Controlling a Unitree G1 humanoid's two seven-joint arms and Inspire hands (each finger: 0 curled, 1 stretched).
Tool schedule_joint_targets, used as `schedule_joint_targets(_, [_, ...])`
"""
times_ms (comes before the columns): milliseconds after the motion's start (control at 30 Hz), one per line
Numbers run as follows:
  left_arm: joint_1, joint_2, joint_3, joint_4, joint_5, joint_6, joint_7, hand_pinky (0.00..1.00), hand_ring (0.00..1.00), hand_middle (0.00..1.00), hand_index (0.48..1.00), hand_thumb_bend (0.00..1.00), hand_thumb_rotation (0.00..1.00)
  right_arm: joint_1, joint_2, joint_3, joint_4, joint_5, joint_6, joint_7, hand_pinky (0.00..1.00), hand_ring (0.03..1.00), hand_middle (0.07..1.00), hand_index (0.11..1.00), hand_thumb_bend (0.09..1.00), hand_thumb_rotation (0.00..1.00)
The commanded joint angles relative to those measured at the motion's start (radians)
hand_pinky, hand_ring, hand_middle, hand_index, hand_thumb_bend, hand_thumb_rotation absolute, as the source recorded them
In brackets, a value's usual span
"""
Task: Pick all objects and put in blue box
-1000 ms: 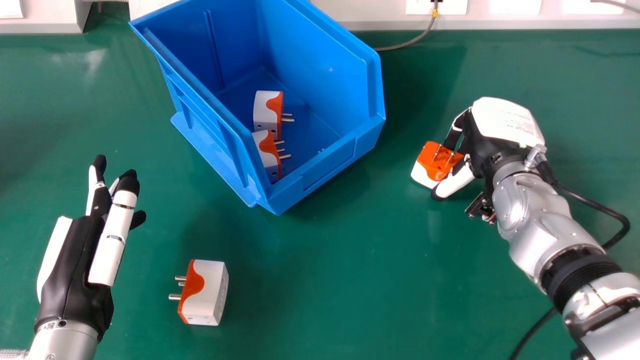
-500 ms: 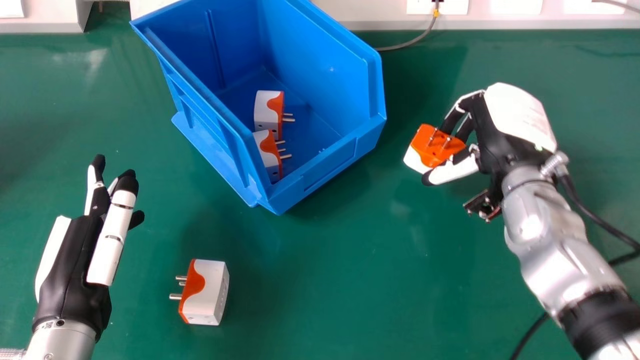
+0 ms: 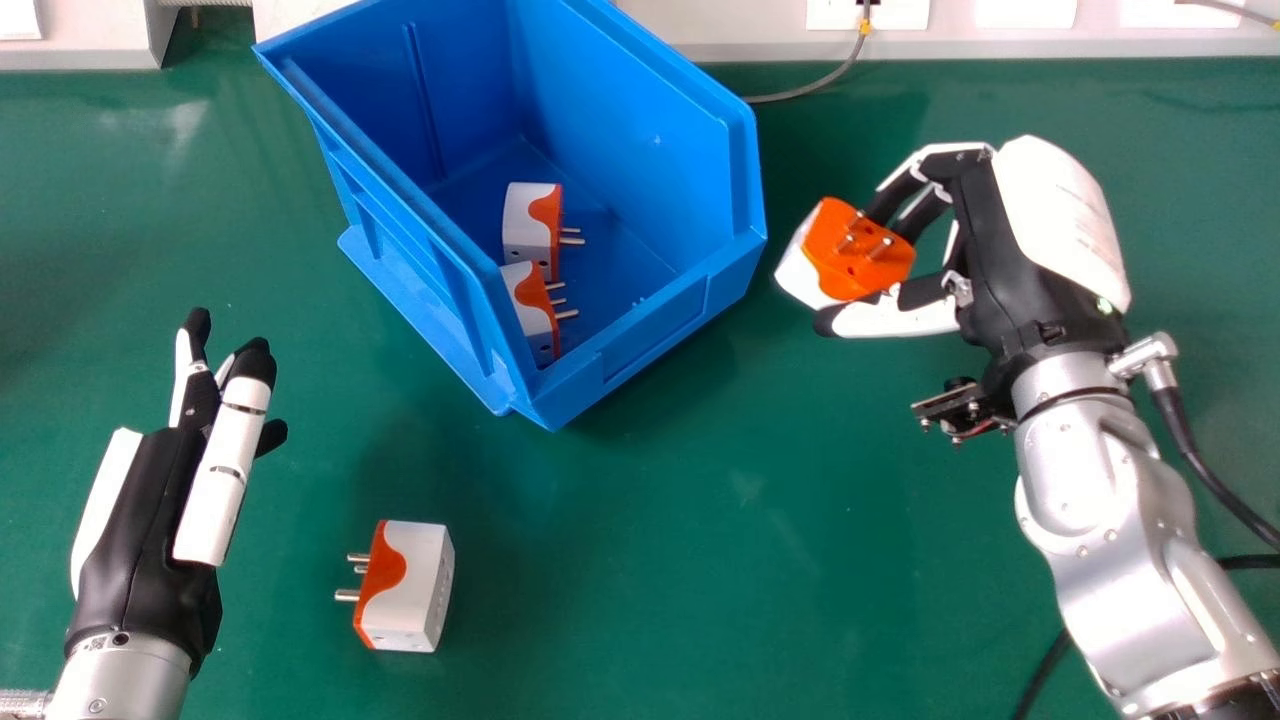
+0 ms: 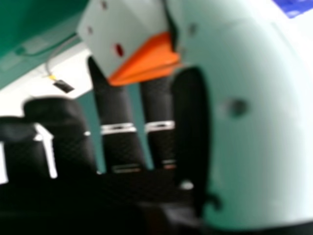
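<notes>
— One white, boxy plug adapter (image 3: 860, 255) with an orange face is clamped between the thumb and fingers of your right hand (image 3: 1060, 220). Three metal pins stand out from that face.

— Does your loose adapter (image 3: 425, 590) match?

— Yes, you'll see the same white body and orange face on the green table (image 3: 650, 560), its pins toward the view's left. Your left hand (image 3: 140, 540) lies near it, fingers straight and slightly apart.

— So what's your count?

— Four adapters: one gripped, one on the table, two in your single blue box (image 3: 630, 120). The gripped one is outside the box, near its right side.

— And inside?

— You've got a far adapter (image 3: 525, 220) and a near adapter (image 3: 530, 290), pins pointing right.
</notes>
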Motion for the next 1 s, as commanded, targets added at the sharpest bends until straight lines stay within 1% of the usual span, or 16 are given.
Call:
schedule_joint_targets(0, [-0.01, 0.013, 0.01, -0.001, 0.001, -0.018, -0.001, 0.91, 0.97, 0.97, 0.985, 0.47, 0.98, -0.003, 0.001, -0.023, -0.037, -0.003, -0.009, -0.006, 0.01, 0.058, 0.448, 0.479, 0.521, 0.0])
schedule_joint_targets(100, [-0.012, 0.014, 0.009, -0.001, 0.003, -0.014, 0.0, 0.91, 0.97, 0.97, 0.985, 0.47, 0.98, -0.003, 0.002, -0.028, -0.051, 0.0, -0.02, -0.006, 0.01, 0.055, 0.451, 0.479, 0.521, 0.0])
schedule_joint_targets(300, [-0.015, 0.014, 0.006, -0.005, 0.008, -0.011, 0.002, 0.91, 0.97, 0.97, 0.984, 0.47, 0.98, 0.006, 0.018, -0.037, -0.119, 0.015, -0.004, 0.015, 0.01, 0.053, 0.453, 0.48, 0.521, 0.0])
schedule_joint_targets(400, [-0.021, 0.015, 0.007, 0.007, 0.005, -0.018, -0.001, 0.9, 0.97, 0.97, 0.984, 0.47, 0.98, -0.001, 0.045, -0.025, -0.171, 0.009, 0.002, 0.024, 0.02, 0.053, 0.452, 0.481, 0.521, 0.0])
schedule_joint_targets(500, [-0.026, 0.015, 0.007, 0.014, 0.007, -0.019, 0.0, 0.9, 0.97, 0.97, 0.984, 0.47, 0.98, -0.025, 0.07, -0.007, -0.18, 0.001, -0.008, 0.029, 0.02, 0.053, 0.452, 0.481, 0.521, 0.0])
schedule_joint_targets(567, [-0.027, 0.012, 0.005, 0.012, 0.008, -0.017, 0.002, 0.9, 0.96, 0.97, 0.983, 0.47, 0.98, -0.053, 0.086, 0.007, -0.161, -0.003, -0.018, 0.032, 0.01, 0.051, 0.452, 0.482, 0.521, 0.0])
schedule_joint_targets(733, [-0.03, 0.006, 0.003, 0.013, 0.005, -0.017, 0.004, 0.9, 0.96, 0.97, 0.982, 0.47, 0.98, -0.141, 0.122, 0.034, -0.073, 0.0, -0.04, 0.036, 0.01, 0.049, 0.451, 0.482, 0.521, 0.0])
schedule_joint_targets(900, [-0.019, -0.004, -0.004, -0.003, 0.002, -0.013, 0.006, 0.9, 0.96, 0.97, 0.981, 0.47, 0.98, -0.234, 0.161, 0.059, 0.036, -0.001, -0.057, 0.03, 0.01, 0.048, 0.451, 0.483, 0.521, 0.0])
schedule_joint_targets(967, [-0.017, -0.008, -0.005, -0.004, -0.002, -0.011, 0.006, 0.89, 0.96, 0.96, 0.979, 0.47, 0.97, -0.282, 0.182, 0.071, 0.097, -0.005, -0.064, 0.02, 0.01, 0.047, 0.451, 0.483, 0.52, 0.0])
